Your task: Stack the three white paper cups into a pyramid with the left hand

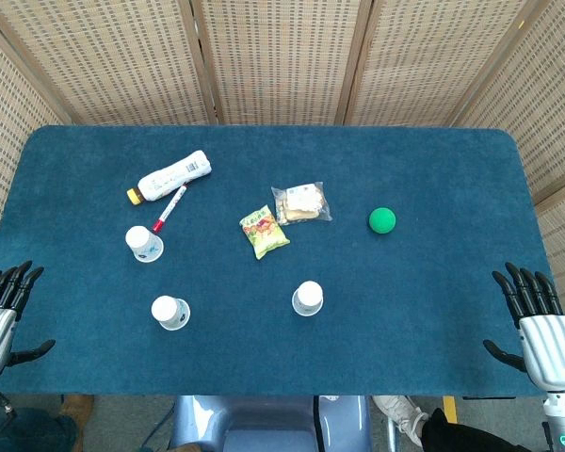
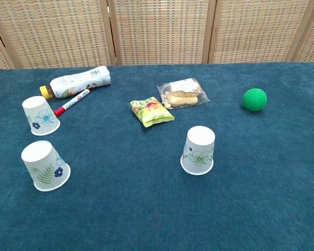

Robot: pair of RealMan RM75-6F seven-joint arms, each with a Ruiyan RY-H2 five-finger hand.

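Three white paper cups stand upside down and apart on the blue table (image 1: 424, 301). One with a blue flower print (image 1: 144, 243) (image 2: 41, 115) is at the left, one with green leaves (image 1: 170, 312) (image 2: 45, 166) sits nearer the front left, and a third (image 1: 308, 298) (image 2: 198, 150) is near the front centre. My left hand (image 1: 2, 315) hovers at the table's left front edge, fingers spread, holding nothing. My right hand (image 1: 539, 325) mirrors it at the right front edge, also empty. Neither hand appears in the chest view.
A white bottle with a yellow cap (image 1: 173, 176) (image 2: 77, 82) lies at the back left beside a red marker (image 1: 169, 208) (image 2: 71, 102). A green snack packet (image 1: 264, 232) (image 2: 151, 112), a clear bag of biscuits (image 1: 301, 203) (image 2: 182, 93) and a green ball (image 1: 382, 220) (image 2: 254, 99) lie mid-table.
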